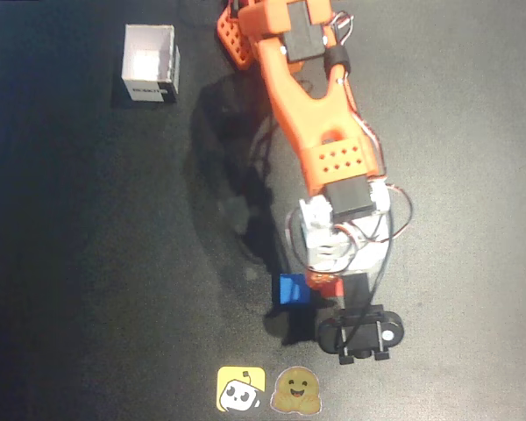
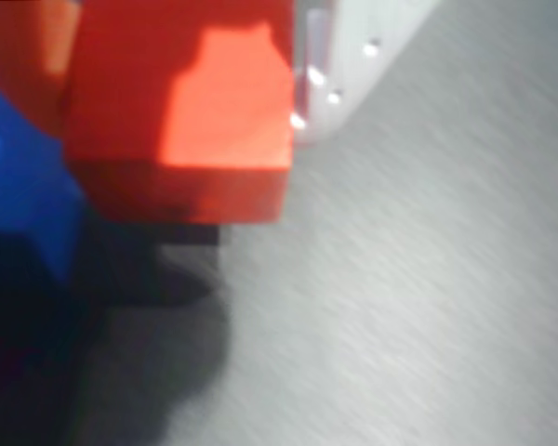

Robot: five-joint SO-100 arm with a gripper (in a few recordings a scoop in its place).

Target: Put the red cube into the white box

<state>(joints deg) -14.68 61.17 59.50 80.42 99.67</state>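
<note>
In the wrist view the red cube (image 2: 225, 111) sits close up between an orange finger (image 2: 19, 37) on its left and a white finger (image 2: 339, 56) on its right, and both seem to touch it. My gripper (image 2: 181, 56) looks shut on the cube. The blue cube (image 2: 23, 204) lies right beside it on the left. In the overhead view the gripper (image 1: 321, 279) is low near the front of the table with the blue cube (image 1: 291, 289) at its left side, and the arm hides part of the red cube. The white box (image 1: 150, 61) stands open at the far left.
The orange arm (image 1: 307, 114) stretches from the top middle down to the front of the dark table (image 1: 88, 263). Two stickers, a yellow one (image 1: 241, 388) and a brown one (image 1: 296, 390), lie at the front edge.
</note>
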